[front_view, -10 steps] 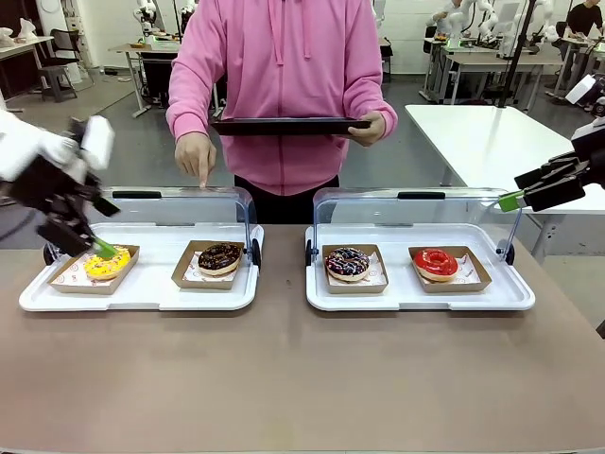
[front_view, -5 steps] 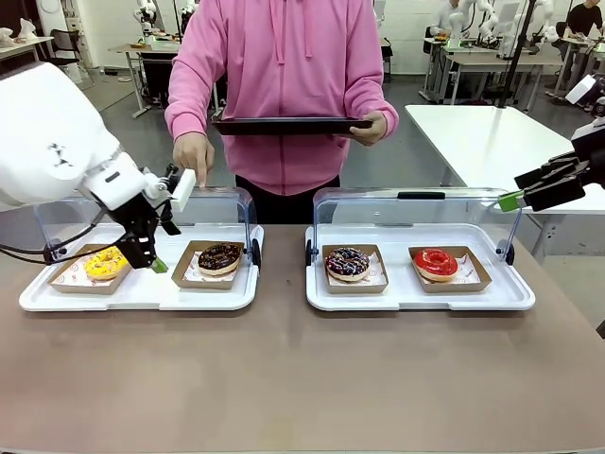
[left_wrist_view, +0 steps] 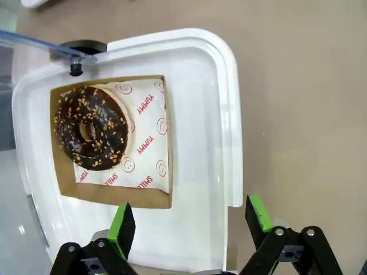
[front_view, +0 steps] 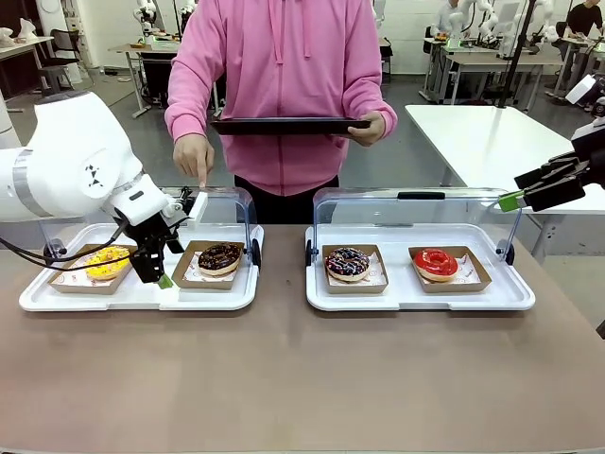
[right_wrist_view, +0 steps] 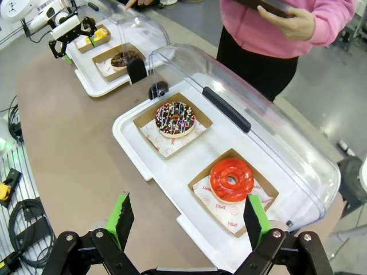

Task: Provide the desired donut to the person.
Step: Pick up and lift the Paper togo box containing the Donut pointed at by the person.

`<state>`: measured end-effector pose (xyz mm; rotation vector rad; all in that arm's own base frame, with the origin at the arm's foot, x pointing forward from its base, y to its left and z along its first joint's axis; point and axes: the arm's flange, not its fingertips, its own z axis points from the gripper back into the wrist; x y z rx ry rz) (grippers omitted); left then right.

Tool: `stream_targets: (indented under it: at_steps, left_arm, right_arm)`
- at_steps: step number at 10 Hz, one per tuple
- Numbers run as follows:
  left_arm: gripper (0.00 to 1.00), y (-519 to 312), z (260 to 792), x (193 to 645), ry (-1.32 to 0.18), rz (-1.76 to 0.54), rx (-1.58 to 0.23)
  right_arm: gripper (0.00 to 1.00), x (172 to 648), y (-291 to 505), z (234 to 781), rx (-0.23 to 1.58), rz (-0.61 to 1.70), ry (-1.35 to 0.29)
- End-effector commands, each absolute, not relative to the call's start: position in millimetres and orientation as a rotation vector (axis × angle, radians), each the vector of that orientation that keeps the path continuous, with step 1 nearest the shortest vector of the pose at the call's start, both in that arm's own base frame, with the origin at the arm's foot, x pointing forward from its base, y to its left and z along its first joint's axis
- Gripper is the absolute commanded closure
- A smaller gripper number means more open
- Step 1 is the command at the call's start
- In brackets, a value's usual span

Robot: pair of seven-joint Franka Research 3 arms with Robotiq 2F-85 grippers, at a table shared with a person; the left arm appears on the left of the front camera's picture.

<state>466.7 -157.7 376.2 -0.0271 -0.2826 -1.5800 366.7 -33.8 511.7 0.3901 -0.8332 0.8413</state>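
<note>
The person (front_view: 279, 85) in a pink hoodie holds a dark tray (front_view: 288, 125) in one hand. The other hand (front_view: 197, 156) points a finger down at the lid over the chocolate nut-topped donut (front_view: 219, 256). That donut (left_wrist_view: 90, 127) lies on printed paper in a brown cardboard tray. My left gripper (front_view: 163, 280) hangs open just left of and in front of it, over the white tray's front rim (left_wrist_view: 229, 114), with nothing between its fingers (left_wrist_view: 121, 226). My right gripper (front_view: 517, 192) stays open and empty high at the far right, above the right case.
Two white display trays with raised clear lids (front_view: 213, 203) stand side by side. The left holds a yellow donut (front_view: 106, 262). The right holds a sprinkled donut (right_wrist_view: 174, 118) and a red glazed donut (right_wrist_view: 231, 179). Bare brown tabletop (front_view: 302, 378) lies in front.
My left arm swung right from over the yellow donut to beside the chocolate donut and dropped lower. The person's pointing hand and my right arm stayed put.
</note>
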Motion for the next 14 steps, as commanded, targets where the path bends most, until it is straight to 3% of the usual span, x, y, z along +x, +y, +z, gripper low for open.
stream_targets:
  at_steps: [1,6,14]
  left_arm:
    - [0.00,-162.0,369.5,474.5,-0.261,-1.539,0.017]
    - [0.00,-162.0,370.6,468.3,-0.336,-1.532,0.012]
    - [0.00,-161.7,343.4,485.9,-0.295,-1.523,0.083]
  right_arm:
    - [0.00,366.7,-34.3,509.6,0.396,0.854,-0.830]
    - [0.00,366.7,-34.3,509.6,0.396,0.854,-0.830]
    - [0.00,366.7,-34.3,509.6,0.396,0.854,-0.830]
